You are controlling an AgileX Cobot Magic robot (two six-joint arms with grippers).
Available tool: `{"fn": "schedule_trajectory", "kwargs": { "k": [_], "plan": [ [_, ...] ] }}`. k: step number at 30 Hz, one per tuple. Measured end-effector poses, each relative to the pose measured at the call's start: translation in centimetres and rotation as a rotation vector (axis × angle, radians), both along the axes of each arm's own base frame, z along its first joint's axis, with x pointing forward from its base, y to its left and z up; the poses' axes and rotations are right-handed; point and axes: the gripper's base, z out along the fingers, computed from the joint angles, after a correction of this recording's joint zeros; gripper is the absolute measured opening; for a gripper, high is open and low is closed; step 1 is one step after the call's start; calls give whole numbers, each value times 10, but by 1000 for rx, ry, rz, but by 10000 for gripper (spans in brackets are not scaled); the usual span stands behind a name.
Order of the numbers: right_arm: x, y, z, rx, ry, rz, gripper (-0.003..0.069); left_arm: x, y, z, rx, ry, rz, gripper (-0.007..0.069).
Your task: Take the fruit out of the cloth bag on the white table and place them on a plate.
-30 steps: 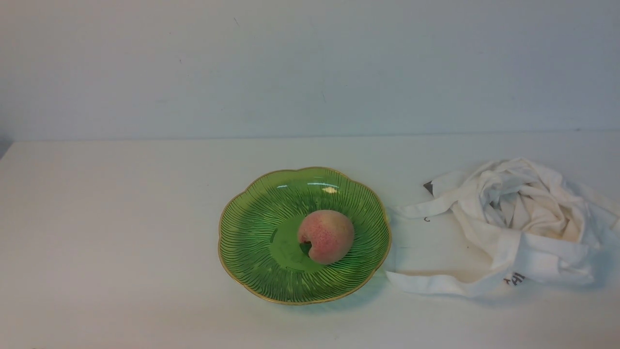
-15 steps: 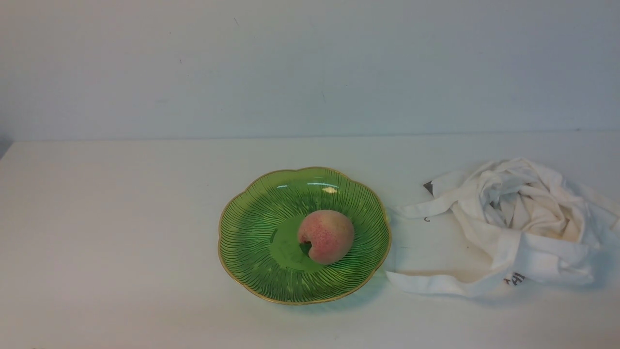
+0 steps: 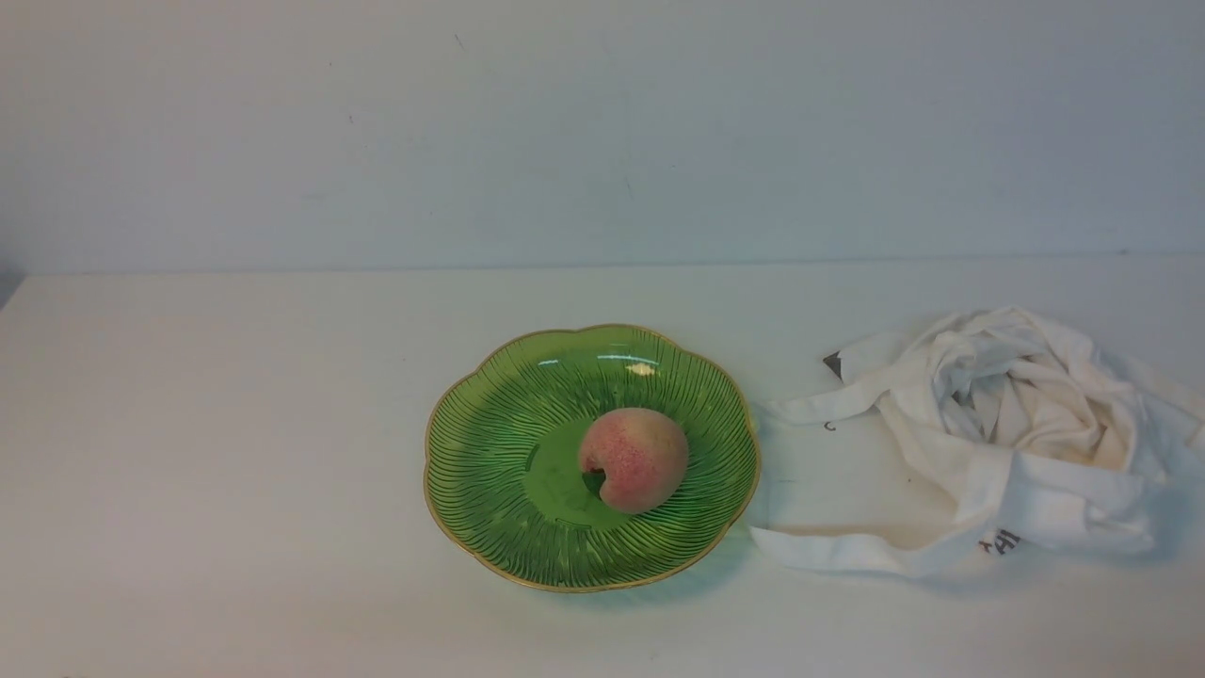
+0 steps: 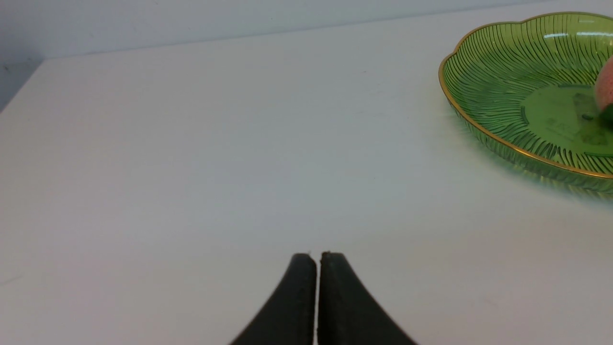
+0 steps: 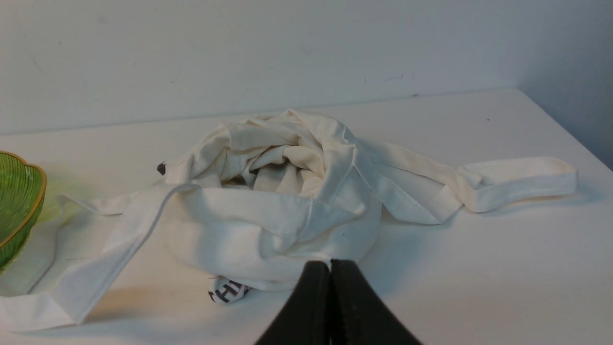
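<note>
Both claws are pressed closed and hold nothing: the left gripper [image 4: 316, 255] over bare table [image 4: 191, 143], the right gripper [image 5: 330, 262] near the crumpled bag [image 5: 287, 191]. The peach [image 3: 633, 459] sits on the plate [image 3: 480, 471].

You see only fingertips: the left end effector [image 4: 316, 256] has two matte black, straight, tapering fingers with rounded tips; the right end effector [image 5: 330, 263] looks the same.
</note>
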Motion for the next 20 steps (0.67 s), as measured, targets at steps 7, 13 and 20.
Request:
{"fn": "schedule_trajectory", "kwargs": {
  "k": [7, 13, 20],
  "plan": [
    [0, 0, 0, 20, -2, -4, -14, 0, 0, 0, 0, 0, 0, -8],
    [0, 0, 0, 21, -2, -4, -14, 0, 0, 0, 0, 0, 0, -8],
    [0, 0, 0, 21, -2, -4, -14, 0, 0, 0, 0, 0, 0, -8]
  ]
}}
